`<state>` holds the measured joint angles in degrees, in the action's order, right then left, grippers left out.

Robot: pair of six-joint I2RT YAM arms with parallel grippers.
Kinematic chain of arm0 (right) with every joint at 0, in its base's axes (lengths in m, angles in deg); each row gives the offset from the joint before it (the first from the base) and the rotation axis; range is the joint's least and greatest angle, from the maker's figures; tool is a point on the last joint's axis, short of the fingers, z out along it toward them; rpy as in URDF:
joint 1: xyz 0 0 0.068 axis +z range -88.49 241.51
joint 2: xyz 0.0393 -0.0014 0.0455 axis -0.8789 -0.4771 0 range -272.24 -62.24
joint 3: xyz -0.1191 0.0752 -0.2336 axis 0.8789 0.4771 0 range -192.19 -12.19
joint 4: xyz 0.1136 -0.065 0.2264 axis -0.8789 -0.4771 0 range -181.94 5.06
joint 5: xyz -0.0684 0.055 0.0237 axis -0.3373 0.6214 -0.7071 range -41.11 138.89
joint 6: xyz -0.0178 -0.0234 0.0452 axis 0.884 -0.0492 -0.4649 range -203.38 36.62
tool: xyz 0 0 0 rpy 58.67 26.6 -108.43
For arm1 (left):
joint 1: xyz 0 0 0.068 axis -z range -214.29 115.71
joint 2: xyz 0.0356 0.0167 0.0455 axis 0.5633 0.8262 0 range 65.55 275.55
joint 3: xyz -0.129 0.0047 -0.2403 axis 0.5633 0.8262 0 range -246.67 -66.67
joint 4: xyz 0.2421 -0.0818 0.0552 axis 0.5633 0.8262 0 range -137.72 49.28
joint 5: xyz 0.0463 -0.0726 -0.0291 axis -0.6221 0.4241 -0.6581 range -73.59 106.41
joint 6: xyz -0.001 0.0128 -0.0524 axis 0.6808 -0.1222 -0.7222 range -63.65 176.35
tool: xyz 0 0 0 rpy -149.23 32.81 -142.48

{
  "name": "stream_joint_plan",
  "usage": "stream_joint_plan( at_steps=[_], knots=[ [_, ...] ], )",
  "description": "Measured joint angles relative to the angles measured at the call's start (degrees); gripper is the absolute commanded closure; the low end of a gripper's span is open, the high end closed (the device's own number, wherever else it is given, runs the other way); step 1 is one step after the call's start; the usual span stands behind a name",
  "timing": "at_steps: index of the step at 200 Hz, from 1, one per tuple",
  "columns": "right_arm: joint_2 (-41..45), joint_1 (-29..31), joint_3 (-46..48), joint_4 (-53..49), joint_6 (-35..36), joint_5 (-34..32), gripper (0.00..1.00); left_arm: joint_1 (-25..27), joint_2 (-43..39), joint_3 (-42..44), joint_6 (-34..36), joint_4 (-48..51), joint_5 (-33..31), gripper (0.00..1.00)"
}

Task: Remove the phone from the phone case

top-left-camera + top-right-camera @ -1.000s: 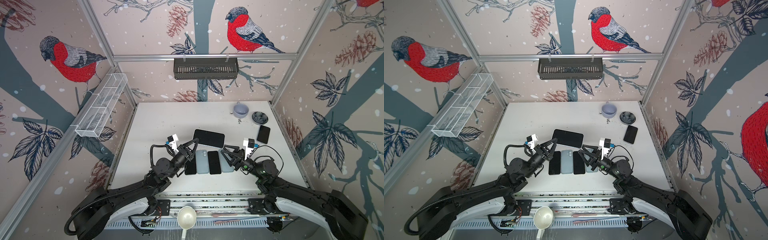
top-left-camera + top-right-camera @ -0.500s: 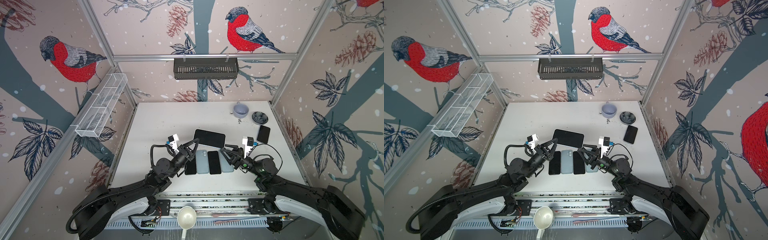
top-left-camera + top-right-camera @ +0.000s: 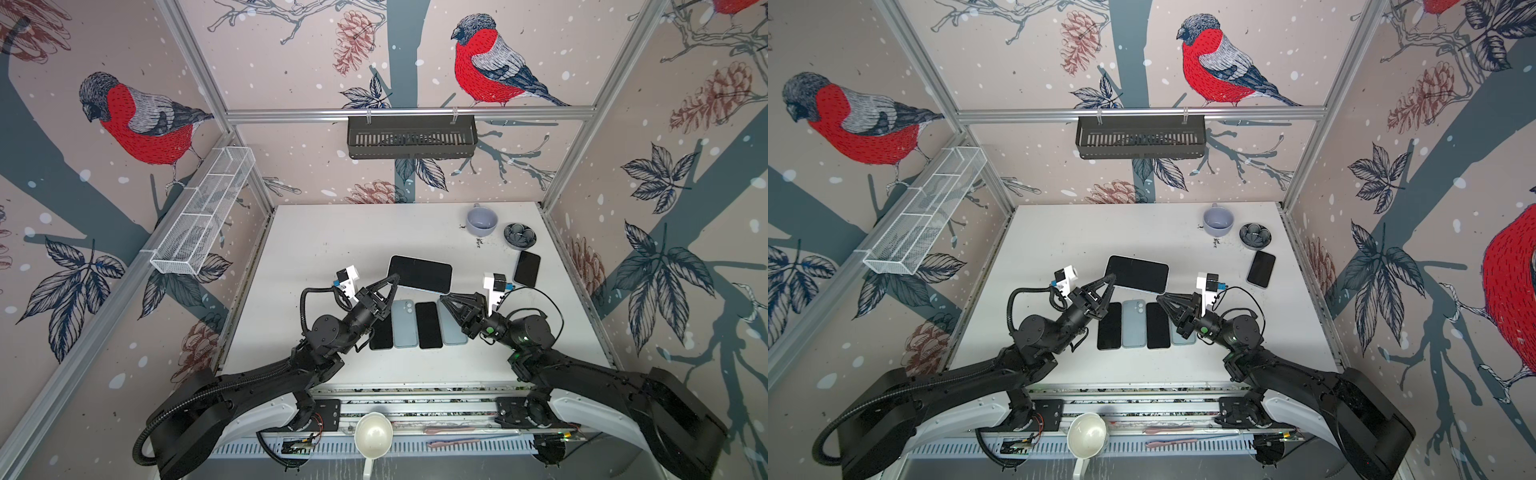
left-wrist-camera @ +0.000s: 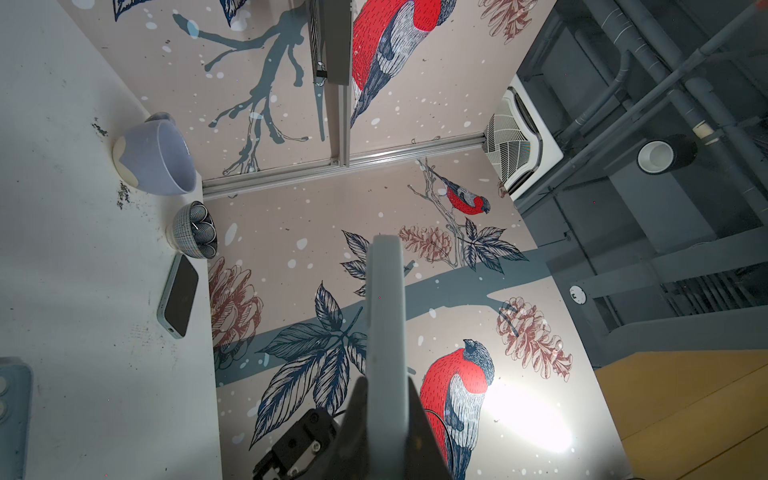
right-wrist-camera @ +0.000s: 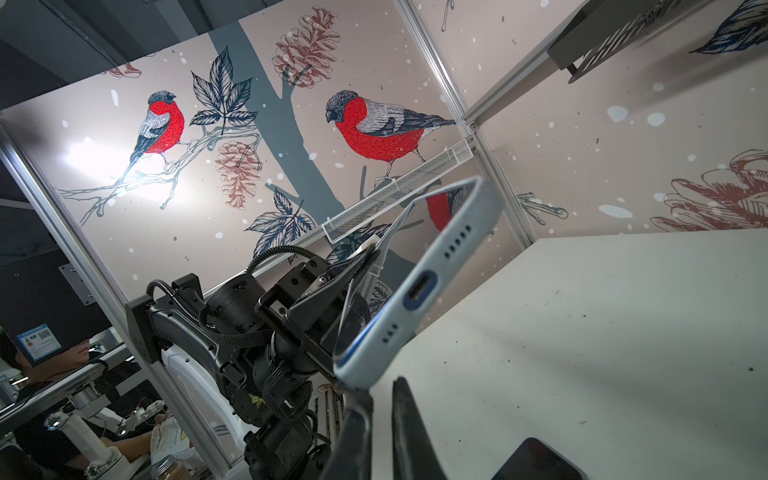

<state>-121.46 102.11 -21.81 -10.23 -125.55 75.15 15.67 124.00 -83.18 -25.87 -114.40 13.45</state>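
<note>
Ok, left jaws pinching cased phone (image 3: 419,274) by one end, raised off surface (image 3: 332,232). Right jaws pressed together at port-end corner, gripping nothing I see. Risk: shove there twists phone loose, drops.

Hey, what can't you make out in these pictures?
Rightmost pale blue rectangular item in the row: far end under the right pincer, both top views; phone or empty case unclear.
Leftmost flat black phone: partly under the left arm.
Glossy black phone, right wrist view: cut by frame edge.
</note>
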Motion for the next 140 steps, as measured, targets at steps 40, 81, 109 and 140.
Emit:
stream_joint_plan(
  at_steps=[40, 81, 109, 140],
  knots=[
    [-1.9, -0.5, 0.5, 1.0, 0.7, 0.2, 0.98, 0.1, 0.3, -1.0, 0.2, 0.6, 2.9, 1.0],
    [-3.8, -1.3, 2.3, 2.4, 1.5, 0.7, 0.62, 0.2, -1.9, -2.5, 0.9, 2.6, 4.1, 1.0],
    [-2.0, -1.1, 5.0, 3.9, 1.2, 2.4, 0.28, 0.2, -4.2, -1.9, 1.7, 4.9, 2.9, 1.0],
    [6.2, -1.3, 3.9, -2.0, 2.0, 3.5, 0.16, -3.8, -4.5, -4.2, 4.3, 7.8, 7.7, 1.0]
  ],
)
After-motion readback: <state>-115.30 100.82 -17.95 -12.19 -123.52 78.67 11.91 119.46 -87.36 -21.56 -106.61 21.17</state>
